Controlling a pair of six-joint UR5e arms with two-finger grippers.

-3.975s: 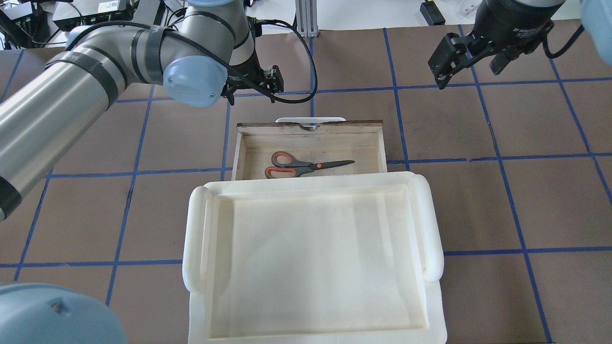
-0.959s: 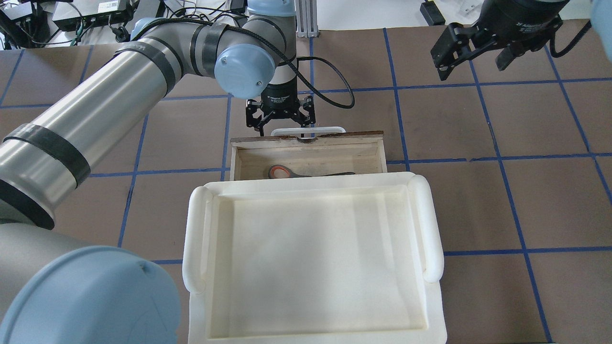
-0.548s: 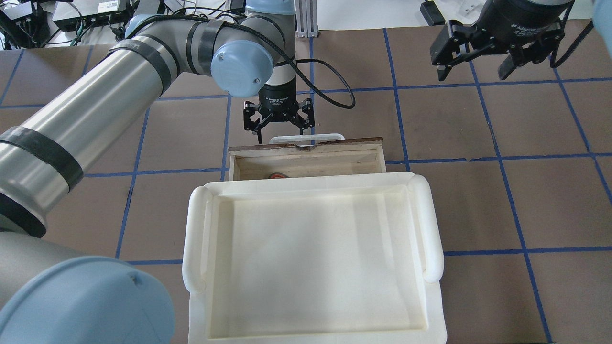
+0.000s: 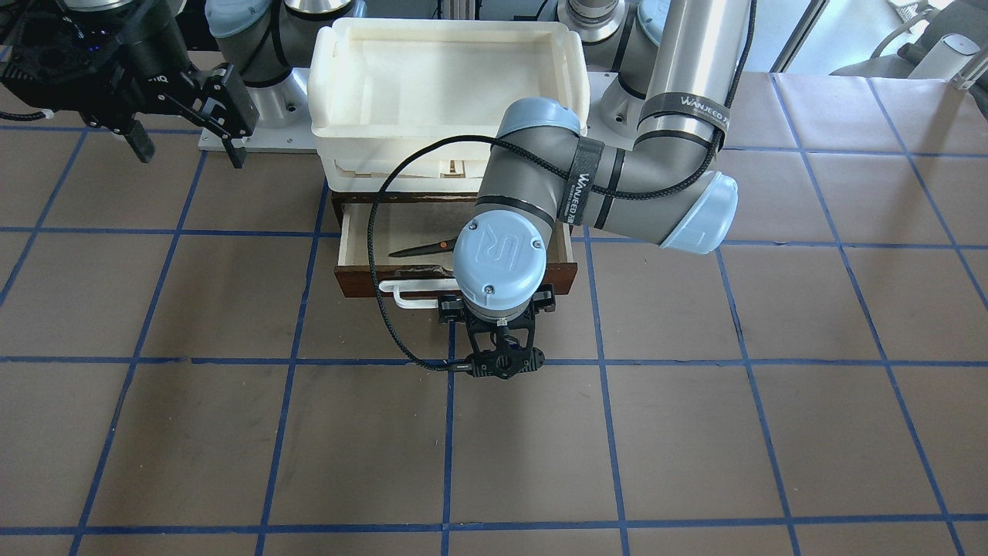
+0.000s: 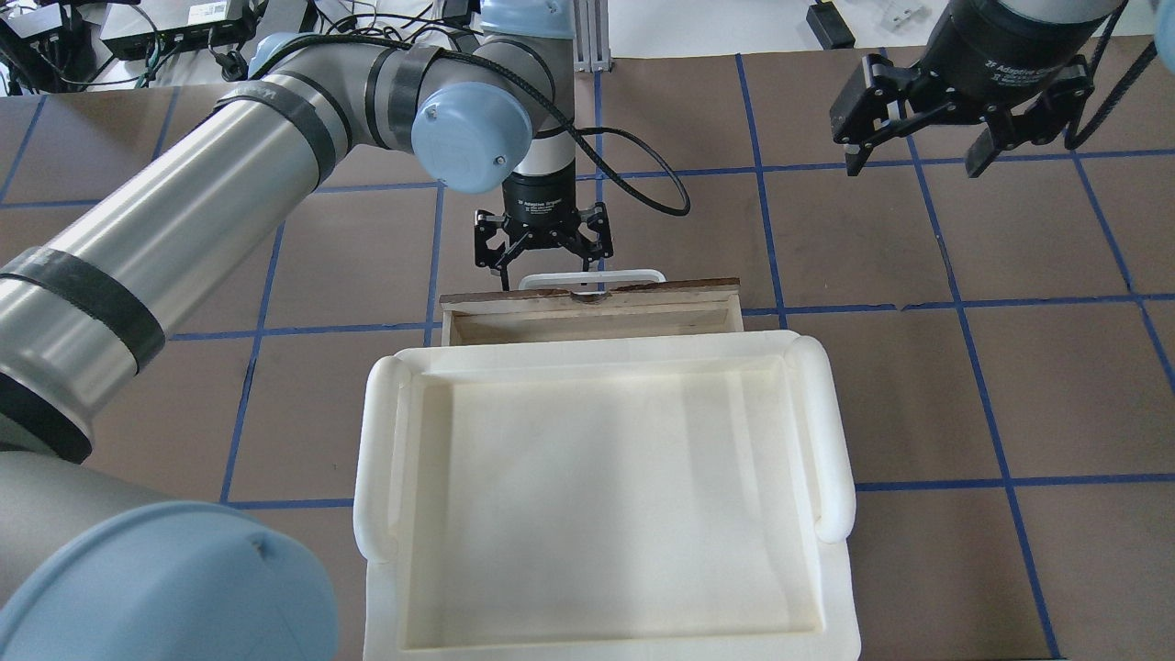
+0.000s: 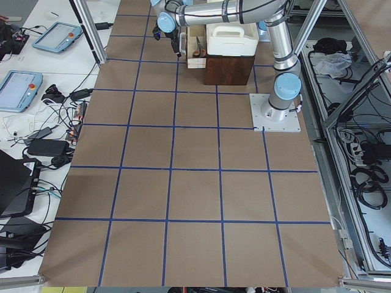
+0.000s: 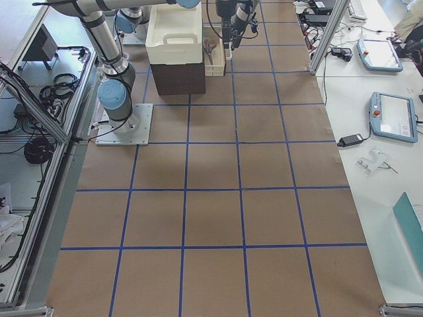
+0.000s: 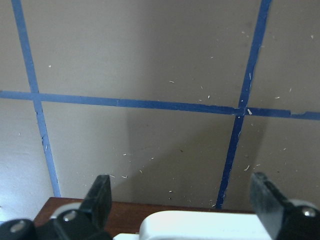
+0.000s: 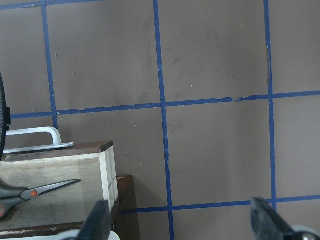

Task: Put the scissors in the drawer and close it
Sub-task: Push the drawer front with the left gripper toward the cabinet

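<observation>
The drawer (image 5: pixel 587 296) stands partly open under the cream trays, its white bar handle (image 5: pixel 592 276) facing away from me. The scissors (image 4: pixel 421 248) lie inside on the pale floor. They also show in the right wrist view (image 9: pixel 37 192), but the top tray hides them in the overhead view. My left gripper (image 5: pixel 542 262) is open and empty. It points down at the drawer's front, with the handle (image 8: pixel 200 226) low between its fingers (image 8: pixel 100 196). My right gripper (image 5: pixel 916 158) is open and empty, hovering above the table at the back right, away from the drawer.
Stacked cream-white trays (image 5: pixel 376 459) sit on the dark cabinet (image 6: pixel 229 68) over the drawer; they also show in the front view (image 4: pixel 332 69). Brown table paper with blue tape lines surrounds the cabinet. A black cable (image 4: pixel 374 255) loops from the left wrist across the drawer.
The drawer has slid further in under the trays, with the left gripper following behind its front. In the overhead view the scissors have gone out of sight. The right gripper shifted slightly.
</observation>
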